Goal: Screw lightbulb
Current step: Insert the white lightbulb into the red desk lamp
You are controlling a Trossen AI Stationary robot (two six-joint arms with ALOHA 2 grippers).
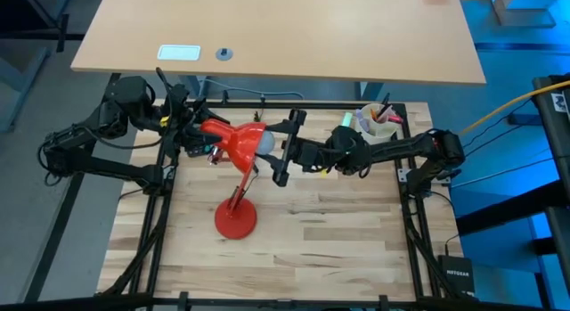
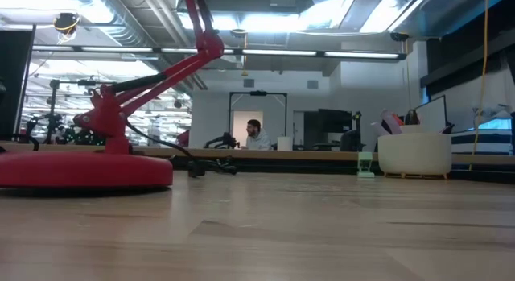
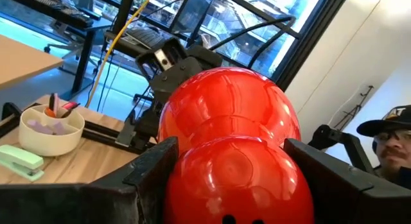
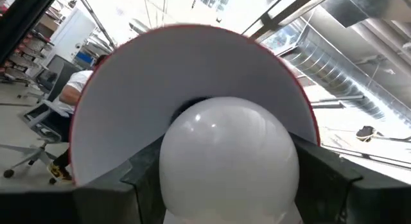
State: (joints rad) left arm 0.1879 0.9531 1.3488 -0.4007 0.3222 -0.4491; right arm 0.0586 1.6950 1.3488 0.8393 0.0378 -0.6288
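Two claws are meeting at the lamp shade (image 1: pixel 239 140): left claw (image 3: pixel 225 185) clamping the shade, right claw (image 4: pixel 228 179) gripping the lightbulb (image 4: pixel 228 163) inside it; pen cup (image 1: pixel 378 124) sitting far right on the tabletop (image 1: pixel 338 240).

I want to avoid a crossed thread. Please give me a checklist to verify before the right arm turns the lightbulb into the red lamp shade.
1. Right gripper closed on the lightbulb, a jaw on each side: ok.
2. Left gripper clamped on the red lamp shade from behind: ok.
3. Bulb facing the shade's white inside, about centred: ok.
4. Screw base seated in the socket: cannot tell, hidden behind the bulb.
5. Lamp base flat on the table: ok.
6. White cup of pens apart from the right arm: ok.
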